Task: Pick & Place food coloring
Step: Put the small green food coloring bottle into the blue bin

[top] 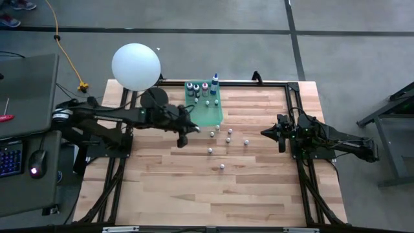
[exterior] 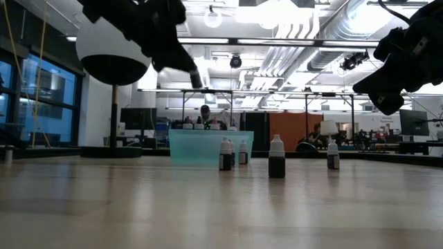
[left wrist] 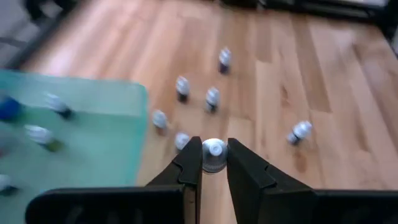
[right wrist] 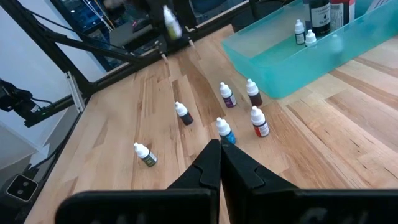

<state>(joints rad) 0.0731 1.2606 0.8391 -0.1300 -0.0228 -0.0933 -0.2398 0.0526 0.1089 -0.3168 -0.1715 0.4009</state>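
Observation:
My left gripper (top: 182, 140) hangs above the table, just near-left of the translucent green tray (top: 210, 113), shut on one tiny white-capped food coloring bottle (left wrist: 214, 151). Several more small bottles stand upright on the wood right of it (top: 228, 140) (left wrist: 212, 98) (right wrist: 224, 130). Larger bottles and a few tiny ones stand in the tray (top: 198, 88). My right gripper (top: 265, 133) (right wrist: 219, 158) waits shut at the table's right, holding nothing. My left gripper pinches the tiny bottle between its two fingertips (left wrist: 189, 163), at the white cap and upper body (left wrist: 214, 148). The fingers slant downward from the table's left. The bottle is lifted clear of the table, as the right wrist view shows (right wrist: 169, 22).
A big white ball-shaped lamp (top: 136, 66) stands at the table's far left corner, close behind the left arm. One bottle stands apart toward the near side (top: 222, 166). Dark frame rails run along the table's edges (top: 294, 110).

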